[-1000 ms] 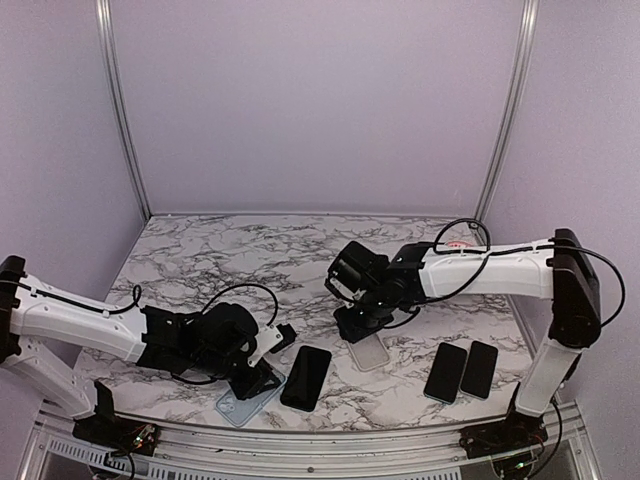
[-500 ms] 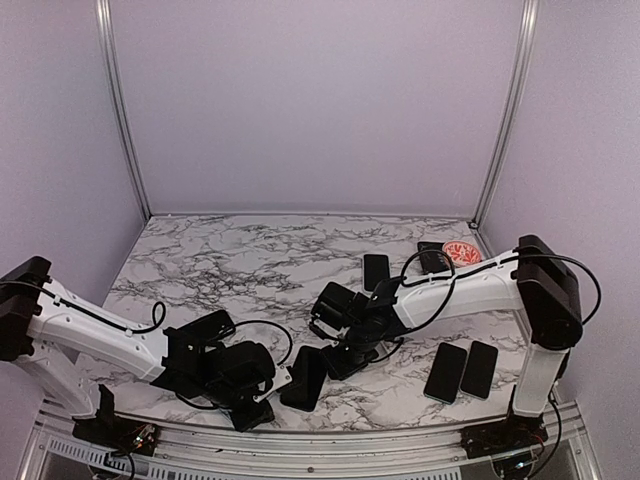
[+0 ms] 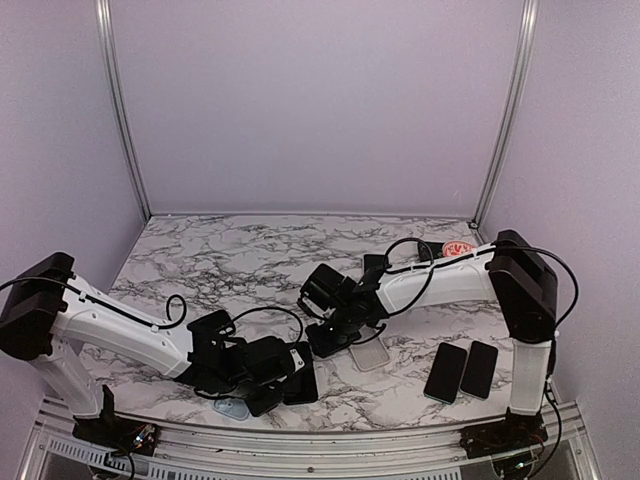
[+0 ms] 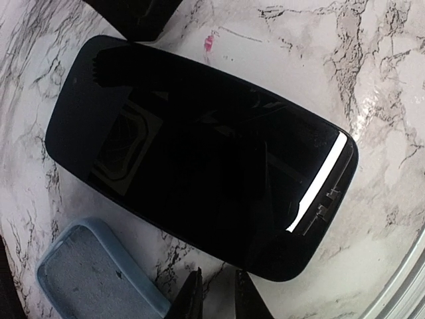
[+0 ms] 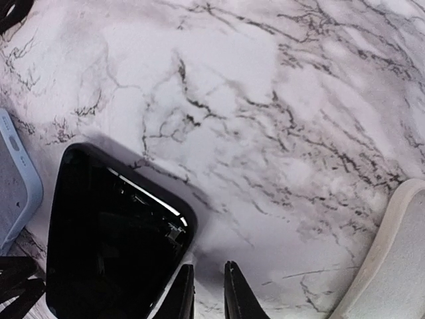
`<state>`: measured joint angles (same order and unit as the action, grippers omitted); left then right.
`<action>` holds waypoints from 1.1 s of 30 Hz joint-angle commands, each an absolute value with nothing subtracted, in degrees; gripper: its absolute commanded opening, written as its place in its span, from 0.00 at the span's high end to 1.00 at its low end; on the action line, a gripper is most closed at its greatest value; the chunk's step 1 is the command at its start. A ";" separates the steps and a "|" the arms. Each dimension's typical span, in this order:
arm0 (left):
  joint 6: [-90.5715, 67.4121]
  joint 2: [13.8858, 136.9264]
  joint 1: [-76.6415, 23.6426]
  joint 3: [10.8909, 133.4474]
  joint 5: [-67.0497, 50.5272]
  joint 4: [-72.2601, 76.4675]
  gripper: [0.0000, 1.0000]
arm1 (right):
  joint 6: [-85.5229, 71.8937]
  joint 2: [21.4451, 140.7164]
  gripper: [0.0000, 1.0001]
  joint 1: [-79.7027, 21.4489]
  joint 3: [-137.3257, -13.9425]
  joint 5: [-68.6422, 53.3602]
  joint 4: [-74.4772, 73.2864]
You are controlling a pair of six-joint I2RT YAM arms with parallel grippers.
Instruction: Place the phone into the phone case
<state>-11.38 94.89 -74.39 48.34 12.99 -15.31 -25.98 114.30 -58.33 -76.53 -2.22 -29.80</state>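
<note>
Phone (image 4: 199, 173) lying screen-up on the marble surface (image 5: 265, 100), not yet in any case. Both arms are crowding it: the left gripper (image 4: 216, 299) is hovering just beside one long edge of the phone and the right gripper (image 5: 208, 292) just beside one corner. Each is nearly closed and holding nothing. Risk: such narrowed jaws may be pushing or scratching the phone instead of seizing it, and the arms may be heading for a collision above it. The frame edge is cutting off the blue case (image 4: 93, 279) beside the phone, and likewise the clear case (image 5: 392, 266) to its right. Overhead, the left gripper is hiding much of the phone.
</note>
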 commanded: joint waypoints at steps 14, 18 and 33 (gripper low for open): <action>-4.63 100.57 -73.69 55.13 10.86 -6.68 0.84 | -24.00 99.31 0.77 -51.41 -69.12 4.06 -33.17; -11.00 87.17 -68.99 48.24 14.34 -7.23 0.79 | -23.28 98.87 0.65 -52.47 -68.92 2.28 -31.38; -23.06 72.30 -55.37 44.53 24.86 -14.82 0.04 | -12.10 114.90 0.01 -61.94 -85.49 3.26 -43.05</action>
<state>-20.43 70.89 -56.10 45.08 23.73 -11.94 -15.86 111.02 -62.37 -80.58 2.04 -36.93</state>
